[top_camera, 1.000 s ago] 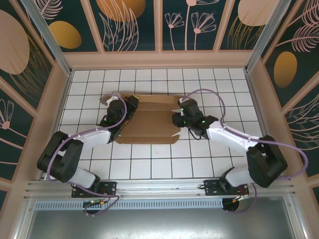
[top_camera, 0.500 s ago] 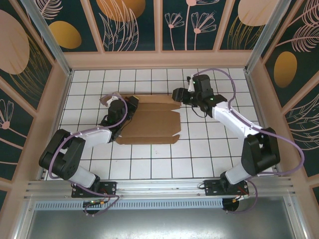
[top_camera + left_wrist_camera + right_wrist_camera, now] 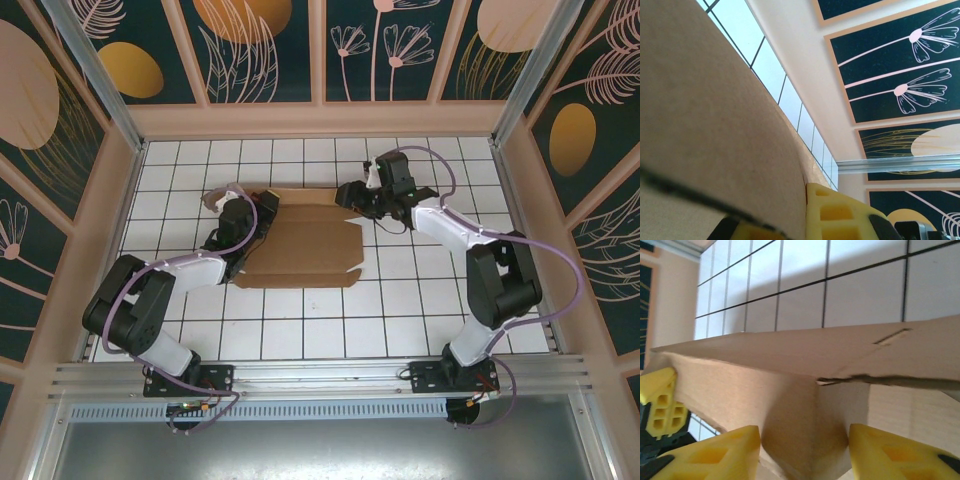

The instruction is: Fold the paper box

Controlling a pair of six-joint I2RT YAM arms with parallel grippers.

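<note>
Tiled table [image 3: 420, 300] bears paper box [image 3: 300, 245], both tools at it

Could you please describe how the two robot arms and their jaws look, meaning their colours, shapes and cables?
Both arms are built alike. The left arm and the right arm have bulky black joints linked by white segments, and a thin lilac cable loops loosely along each one. Each stands on a black base at the table's near edge. The fingertips are bright yellow plastic blocks with square hollow cells.
</note>
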